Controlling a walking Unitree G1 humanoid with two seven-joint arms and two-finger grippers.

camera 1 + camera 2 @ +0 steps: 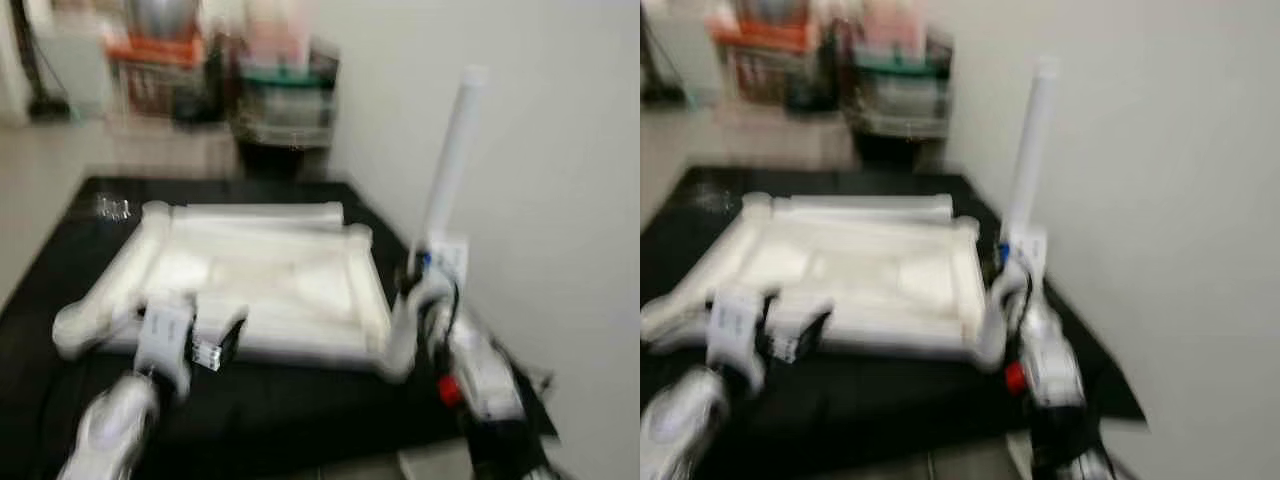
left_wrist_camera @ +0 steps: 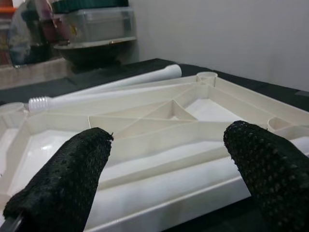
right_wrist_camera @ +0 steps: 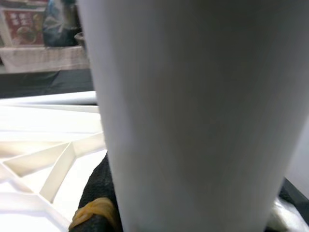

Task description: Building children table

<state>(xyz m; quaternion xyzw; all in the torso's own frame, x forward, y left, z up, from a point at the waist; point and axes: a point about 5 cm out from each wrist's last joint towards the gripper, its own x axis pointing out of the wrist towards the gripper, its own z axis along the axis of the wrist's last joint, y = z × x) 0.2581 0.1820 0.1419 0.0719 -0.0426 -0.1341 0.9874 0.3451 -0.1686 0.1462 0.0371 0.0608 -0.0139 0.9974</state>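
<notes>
black fingers of my right gripper (image 1: 418, 283) clasp a white table leg (image 1: 450, 160) upright at the near right corner of the upturned tabletop (image 1: 265, 285) on the black mat (image 1: 300, 400). my left gripper (image 2: 169, 159) hangs wide open by its near edge. i judge the leg needs seating and twisting into its socket next.

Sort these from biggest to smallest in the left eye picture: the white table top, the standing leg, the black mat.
1. Black mat, spread beneath everything.
2. White table top, lying upside down on it.
3. Standing leg, held upright by the right claw; it is long, but thin.
</notes>
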